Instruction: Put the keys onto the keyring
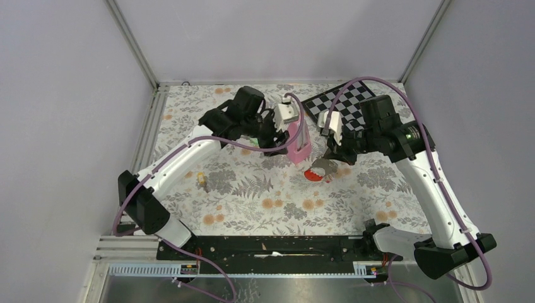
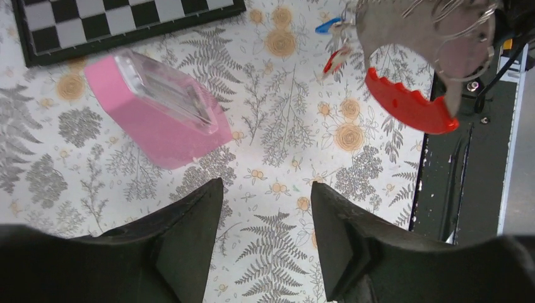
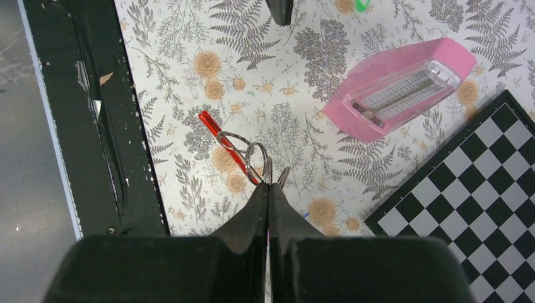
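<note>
— What is laid out, and where is the keyring held?

— A floral desk [image 1: 252,202] is seen, with a chessboard [image 1: 347,101] at its far right. A pink pyramid [image 2: 158,120] lies on its side near the middle. The keyring [image 2: 404,31] appears lifted off the desk, just right of the pyramid. It is pinched by the right gripper [image 3: 269,189], whose fingers are pressed together on its thin grey side, with the red bar [image 2: 410,104] lowest. Small wire rings [image 3: 255,154] are seen at the held end.

— And the left gripper [image 2: 266,189]?

— It is spread wide with nothing in it, above the desk just left of the pyramid.

— Which step is judged to be in hand?

— The ring is being presented for threading. Two keys [image 2: 334,58], blue- and red-headed, are seen at its far tip. Whether they hang from it or lie beneath cannot be told. A small object [image 1: 202,181], possibly a key, lies well apart on the left.

— What is called for next?

— A key should be picked up by the left gripper. Its hole should then be guided onto the loop's opening while the ring is held steady.
</note>
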Motion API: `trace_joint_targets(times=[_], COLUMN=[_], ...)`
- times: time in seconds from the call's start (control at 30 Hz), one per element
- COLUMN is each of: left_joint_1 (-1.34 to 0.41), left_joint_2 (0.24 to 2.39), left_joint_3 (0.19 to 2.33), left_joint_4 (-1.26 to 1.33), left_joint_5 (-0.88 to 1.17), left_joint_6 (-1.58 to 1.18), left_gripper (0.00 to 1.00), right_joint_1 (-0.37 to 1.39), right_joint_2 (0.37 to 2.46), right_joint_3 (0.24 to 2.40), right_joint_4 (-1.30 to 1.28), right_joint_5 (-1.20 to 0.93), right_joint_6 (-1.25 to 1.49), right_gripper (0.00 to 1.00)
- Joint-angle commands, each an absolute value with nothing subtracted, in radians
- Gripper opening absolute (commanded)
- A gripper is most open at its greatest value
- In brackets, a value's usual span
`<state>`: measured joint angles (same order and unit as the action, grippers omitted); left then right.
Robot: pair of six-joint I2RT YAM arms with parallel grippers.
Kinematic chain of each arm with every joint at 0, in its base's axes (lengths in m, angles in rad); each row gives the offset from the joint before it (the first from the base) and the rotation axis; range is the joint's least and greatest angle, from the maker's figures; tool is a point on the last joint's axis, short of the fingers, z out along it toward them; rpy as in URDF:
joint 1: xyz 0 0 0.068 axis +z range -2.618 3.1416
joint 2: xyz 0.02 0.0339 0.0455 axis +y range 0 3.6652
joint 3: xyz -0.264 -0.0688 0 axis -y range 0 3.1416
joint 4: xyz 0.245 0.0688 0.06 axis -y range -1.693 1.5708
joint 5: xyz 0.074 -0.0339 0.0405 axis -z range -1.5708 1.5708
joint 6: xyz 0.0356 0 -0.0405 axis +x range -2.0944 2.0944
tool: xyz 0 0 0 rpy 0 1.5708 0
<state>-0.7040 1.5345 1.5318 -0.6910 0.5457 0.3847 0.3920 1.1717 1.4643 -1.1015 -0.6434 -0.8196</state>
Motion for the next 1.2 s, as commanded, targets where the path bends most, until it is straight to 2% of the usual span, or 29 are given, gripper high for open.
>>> trace_joint_targets(times=[0.0,0.03,0.07,0.13,0.17,0.37,0.5,0.57,0.67,0.73,0.87,1.17], left_joint_1=[-0.696,-0.696,-0.696,-0.696,-0.696,-0.696,-0.700,-0.710,-0.735,-0.758,-0.796,-0.846], left_joint_2=[1.582,1.587,1.594,1.598,1.593,1.515,1.533,1.542,1.583,1.610,1.624,1.603], left_joint_3=[1.551,1.557,1.570,1.594,1.598,1.488,1.463,1.452,1.480,1.490,1.474,1.417], left_joint_4=[-0.752,-0.750,-0.754,-0.752,-0.744,-0.558,-0.453,-0.387,-0.362,-0.362,-0.341,-0.340], left_joint_5=[0.547,0.548,0.553,0.579,0.605,0.881,1.024,1.066,1.092,1.090,1.084,1.102], left_joint_6=[0.362,0.361,0.372,0.405,0.420,0.469,0.433,0.384,0.352,0.351,0.338,0.331], left_gripper=[0.60,0.62,0.69,0.93,0.98,0.99,0.89,0.80,0.52,0.40,0.38,0.50], right_joint_1=[0.414,0.415,0.417,0.421,0.423,0.425,0.425,0.425,0.425,0.425,0.424,0.422], right_joint_2=[1.195,1.197,1.199,1.200,1.202,1.171,1.149,1.133,1.128,1.139,1.156,1.159], right_joint_3=[1.538,1.543,1.539,1.507,1.489,1.402,1.386,1.355,1.316,1.301,1.280,1.263], right_joint_4=[-1.182,-1.193,-1.203,-1.216,-1.217,-1.221,-1.236,-1.220,-1.191,-1.176,-1.155,-1.087], right_joint_5=[-0.608,-0.608,-0.612,-0.625,-0.632,-0.682,-0.704,-0.750,-0.841,-0.893,-0.955,-0.953], right_joint_6=[-0.890,-0.897,-0.903,-0.909,-0.911,-0.880,-0.865,-0.860,-0.867,-0.870,-0.871,-0.847], right_gripper=[0.00,0.00,0.00,0.00,0.00,0.00,0.00,0.00,0.00,0.00,0.00,0.00])
